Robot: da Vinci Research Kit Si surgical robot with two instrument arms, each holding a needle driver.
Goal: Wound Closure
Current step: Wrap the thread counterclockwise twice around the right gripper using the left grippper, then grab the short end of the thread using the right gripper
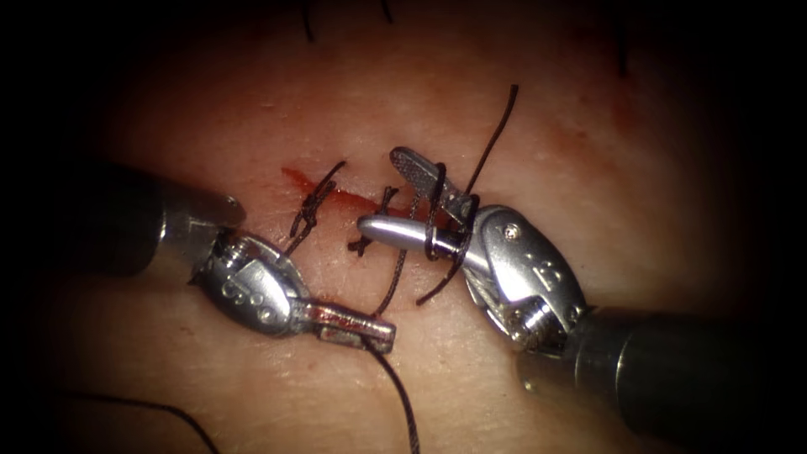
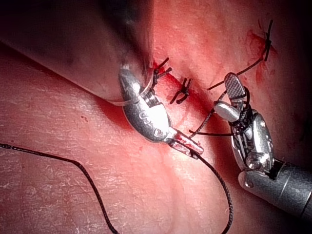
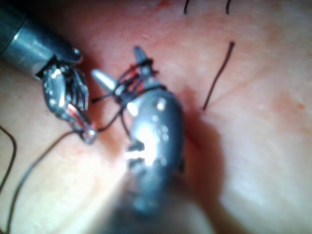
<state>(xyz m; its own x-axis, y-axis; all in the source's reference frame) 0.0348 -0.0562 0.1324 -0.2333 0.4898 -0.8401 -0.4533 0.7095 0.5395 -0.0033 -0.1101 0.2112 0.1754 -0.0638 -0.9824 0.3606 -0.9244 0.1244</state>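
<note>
Endoscope view: left tool (image 1: 357,326) clamped on thread (image 1: 395,273); right tool (image 1: 399,195) jaws apart, empty, thread looped round them (knot in progress, I'd judge). Two knotted stitches (image 1: 309,210) beside its tips on the cut (image 1: 336,197). Can't spot the needle.

A: Where does the thin dark thread (image 1: 402,395) end?

B: I cannot tell. It runs out of the endoscope view at the lower edge.

A: And the curved needle?

B: I cannot make it out.

A: The silver left pincer (image 1: 357,326), what is between its jaws?

B: The jaws hide the grip point; thread leaves them on both sides.
</note>
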